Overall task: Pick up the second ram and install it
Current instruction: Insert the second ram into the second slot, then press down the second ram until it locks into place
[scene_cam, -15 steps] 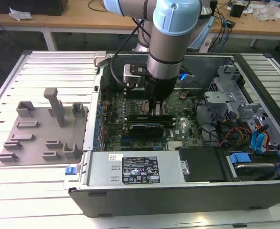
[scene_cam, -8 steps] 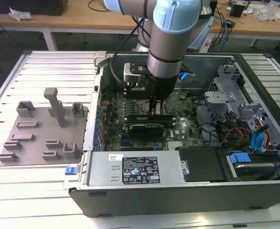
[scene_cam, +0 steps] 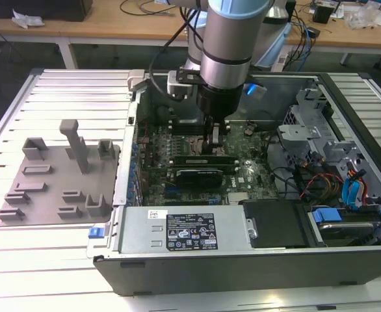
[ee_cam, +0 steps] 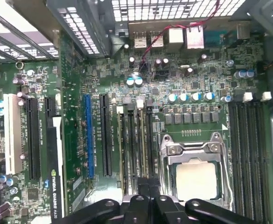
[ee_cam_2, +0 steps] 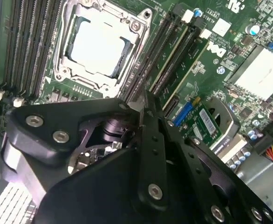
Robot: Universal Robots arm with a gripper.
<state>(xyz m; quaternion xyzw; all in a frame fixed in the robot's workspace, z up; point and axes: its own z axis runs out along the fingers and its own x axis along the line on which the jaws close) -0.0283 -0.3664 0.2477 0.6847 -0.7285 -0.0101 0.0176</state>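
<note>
My claw [scene_cam: 214,138] is down inside the open PC case [scene_cam: 255,260], over the motherboard [scene_cam: 153,174], at the bank of RAM slots just beside the CPU socket [ee_cam: 194,173]. Fingers [ee_cam: 149,191] look pressed close together, tips right at the slot line in the first wrist view; they pinch nothing between them.

Second ram [ee_cam_2: 180,63]: a thin dark green stick standing on edge in a slot of that bank, white latches at its far end, seen in the second wrist view. Claw tip sits right at its near end. Contact or not — can't tell. Which stick of the bank is which isn't clear either.

CPU socket holds a CPU, metal frame closed around it. Black graphics card [scene_cam: 200,175] lies in its slot on the near side of the claw, toward the power supply [scene_cam: 177,233] at the case's front edge.

Grey holder tray [scene_cam: 57,179] sits on the slatted bench [scene_cam: 47,260], near its edge on the exterior view's left, right beside the case.
</note>
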